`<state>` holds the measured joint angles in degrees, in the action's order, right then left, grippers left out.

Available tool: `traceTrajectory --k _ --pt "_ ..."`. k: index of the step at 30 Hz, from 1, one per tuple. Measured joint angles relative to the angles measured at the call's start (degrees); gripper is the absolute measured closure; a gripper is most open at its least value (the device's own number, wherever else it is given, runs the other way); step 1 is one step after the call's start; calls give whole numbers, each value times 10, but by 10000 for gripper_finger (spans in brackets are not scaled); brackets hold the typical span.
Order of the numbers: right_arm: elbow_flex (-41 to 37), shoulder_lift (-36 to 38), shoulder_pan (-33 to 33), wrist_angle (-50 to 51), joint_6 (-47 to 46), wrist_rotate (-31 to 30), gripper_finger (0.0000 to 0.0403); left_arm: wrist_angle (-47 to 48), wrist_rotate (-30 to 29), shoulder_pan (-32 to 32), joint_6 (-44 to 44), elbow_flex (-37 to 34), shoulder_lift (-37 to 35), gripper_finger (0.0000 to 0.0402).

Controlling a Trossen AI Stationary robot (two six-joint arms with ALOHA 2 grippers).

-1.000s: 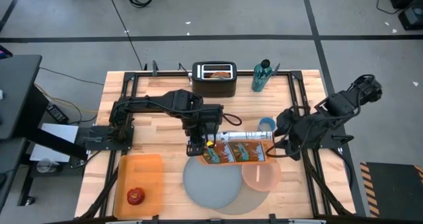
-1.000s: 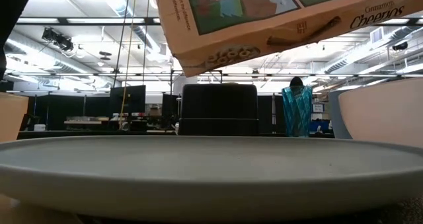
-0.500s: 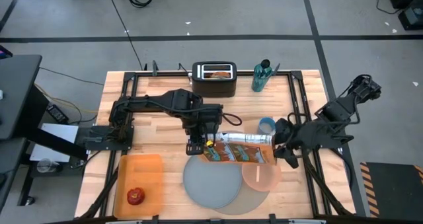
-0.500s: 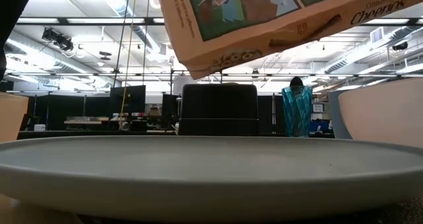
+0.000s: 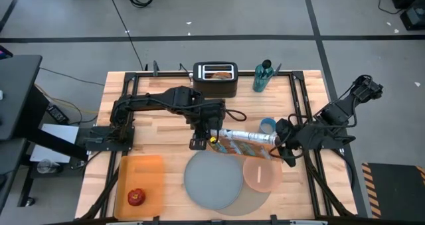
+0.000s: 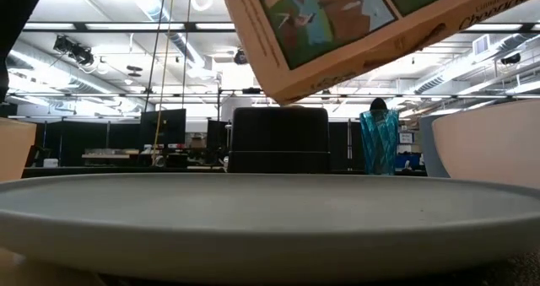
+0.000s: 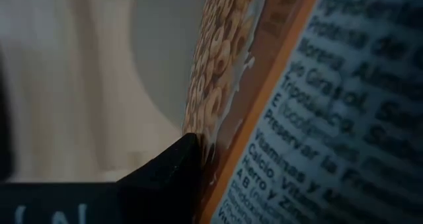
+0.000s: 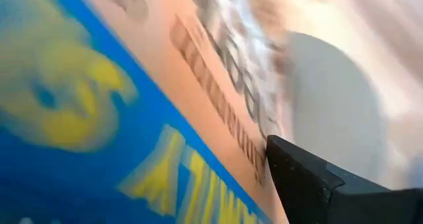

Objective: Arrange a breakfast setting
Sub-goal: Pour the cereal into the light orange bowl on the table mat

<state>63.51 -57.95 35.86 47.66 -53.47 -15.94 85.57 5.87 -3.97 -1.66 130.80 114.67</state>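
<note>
Both grippers clamp a Cheerios cereal box [image 5: 244, 140] in the air: the left gripper [image 5: 211, 138] at one end, the right gripper [image 5: 284, 144] at the other. The box hangs tilted above the translucent pink bowl [image 5: 261, 174] and grey-blue plate [image 5: 211, 180].

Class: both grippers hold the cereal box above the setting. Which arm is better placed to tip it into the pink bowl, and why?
Probably the right. The right gripper holds the cereal box at the end beside the pink bowl; the left gripper grips the far end, nearer the plate.

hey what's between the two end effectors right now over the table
A cereal box spans the stretch between the left end effector and right end effector, each gripping an end, above the plate and bowl in the high view.
</note>
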Motion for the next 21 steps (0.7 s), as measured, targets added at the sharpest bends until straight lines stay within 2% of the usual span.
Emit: traceTrajectory --k 2,5,12,14,17,21 --pt "0 6 1 -34 16 18 197 0 -7 -1 -24 0 0 228" --pt "1 10 1 -42 12 19 204 -1 -9 -2 -36 0 0 228" --pt "1 10 0 -69 38 66 209 -25 -7 6 -59 0 1 228" --pt "1 11 0 -60 36 54 210 -26 -2 7 -57 0 1 228" --pt "2 10 -5 6 -1 0 211 -32 -9 10 -52 0 1 228" --pt "1 10 -10 38 -20 -9 212 -29 -6 9 -48 0 1 228"
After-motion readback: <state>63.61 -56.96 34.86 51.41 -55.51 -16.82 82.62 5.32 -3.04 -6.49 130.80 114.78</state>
